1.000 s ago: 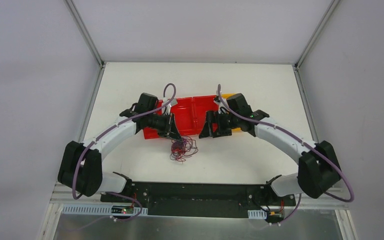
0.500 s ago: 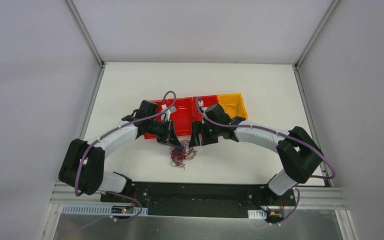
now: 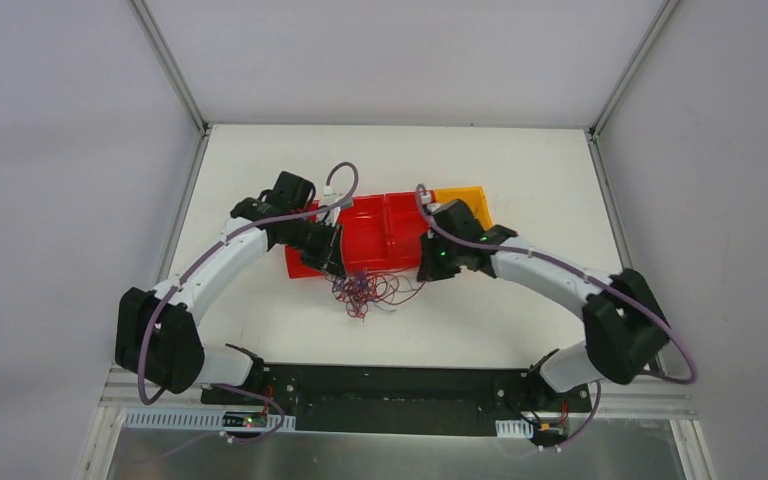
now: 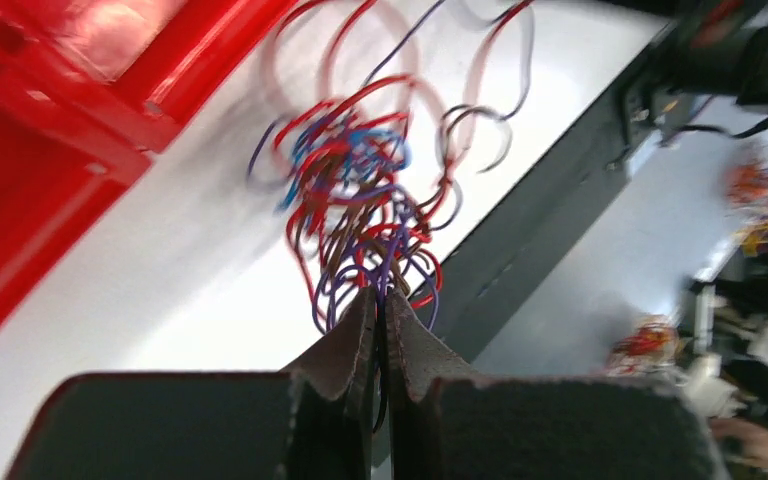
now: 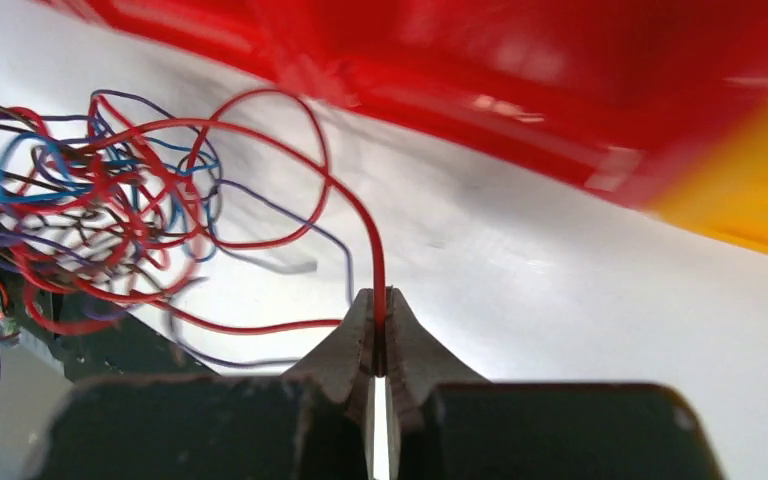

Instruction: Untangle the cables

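**A:** The left gripper is seen clenched, with purple and red strands pinched between its fingers. The right gripper is clamped on a single red wire.

**B:** Confirmed from above. Both are held low over the white table, one at each side of the tangle.

**A:** Behind them, a red bin with three compartments is set across the middle of the table. A yellow bin is butted against its right end and is partly covered by the right arm.

**B:** And the cables?

**A:** They are found on the table, just in front of the red bin's near wall and between the two grippers. Red, blue and purple strands are looped together in one loose clump, outside both bins.

**B:** From that clump the red wire is arched over to the right, and its end is gripped there. In the wrist views the outer loops are blurred, so single strands cannot be followed further.
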